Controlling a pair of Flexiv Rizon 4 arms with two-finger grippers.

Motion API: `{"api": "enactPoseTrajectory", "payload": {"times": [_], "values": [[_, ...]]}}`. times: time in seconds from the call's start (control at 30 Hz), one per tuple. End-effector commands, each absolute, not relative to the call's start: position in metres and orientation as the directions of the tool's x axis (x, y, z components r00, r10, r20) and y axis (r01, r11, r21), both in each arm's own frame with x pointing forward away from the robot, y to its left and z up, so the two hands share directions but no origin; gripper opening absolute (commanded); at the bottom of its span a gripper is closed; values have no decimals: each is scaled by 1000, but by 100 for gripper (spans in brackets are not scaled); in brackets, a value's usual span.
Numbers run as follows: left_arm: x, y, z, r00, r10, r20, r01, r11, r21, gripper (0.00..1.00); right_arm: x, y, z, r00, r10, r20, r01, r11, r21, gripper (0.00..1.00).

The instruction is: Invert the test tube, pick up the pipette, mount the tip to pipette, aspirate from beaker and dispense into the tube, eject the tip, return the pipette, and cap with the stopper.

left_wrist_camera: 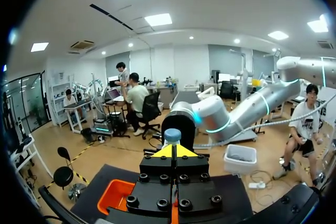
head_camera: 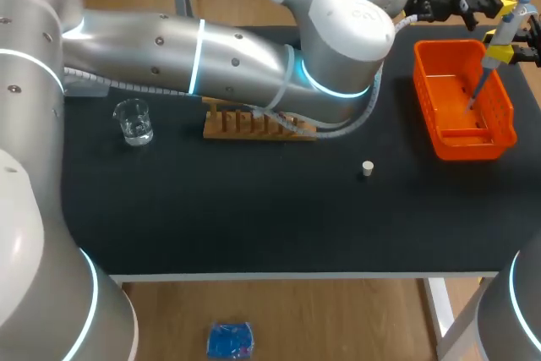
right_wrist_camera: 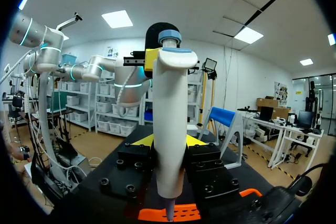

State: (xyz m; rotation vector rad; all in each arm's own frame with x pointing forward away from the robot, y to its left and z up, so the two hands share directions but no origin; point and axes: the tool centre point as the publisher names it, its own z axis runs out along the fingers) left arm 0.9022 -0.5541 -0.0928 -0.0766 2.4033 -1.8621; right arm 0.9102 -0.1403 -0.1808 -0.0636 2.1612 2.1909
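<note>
Head view: holds the pipette [head_camera: 505, 33] in the right claw [head_camera: 497, 54], up over the orange basket [head_camera: 473, 148] at the far right of the table [head_camera: 254, 217]. Points the thin end down into the basket. Has the left arm [head_camera: 169, 52] stretched across from the left side to the far right corner.

Right wrist view: pinches the white pipette from both sides between the two fingers [right_wrist_camera: 197, 140], a tight hold.

Left wrist view: shows the left claw [left_wrist_camera: 173, 151] pressed shut with nothing inside, and the blue top [left_wrist_camera: 172, 136] of the pipette just ahead of it.

On the table, well away from both claws: a beaker [head_camera: 133, 122] with clear water near the left, a wooden rack [head_camera: 254, 124] beside it, partly under the arm, and a small white stopper [head_camera: 367, 168] alone near the middle.
</note>
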Motion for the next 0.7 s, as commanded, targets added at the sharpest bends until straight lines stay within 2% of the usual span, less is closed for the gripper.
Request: {"api": "enactPoseTrajectory", "payload": {"times": [0.03, 0.7], "values": [[903, -557, -100, -994, -105, -43, 32, 108, -994, 0, 911, -141, -181, -997, 13, -75, -75, -13, 997, 0], [904, -559, -113, -994, -111, -14, 0, 127, -992, 0, 911, -141, -181, -997, 13, -75, -75, -13, 997, 0]]}}
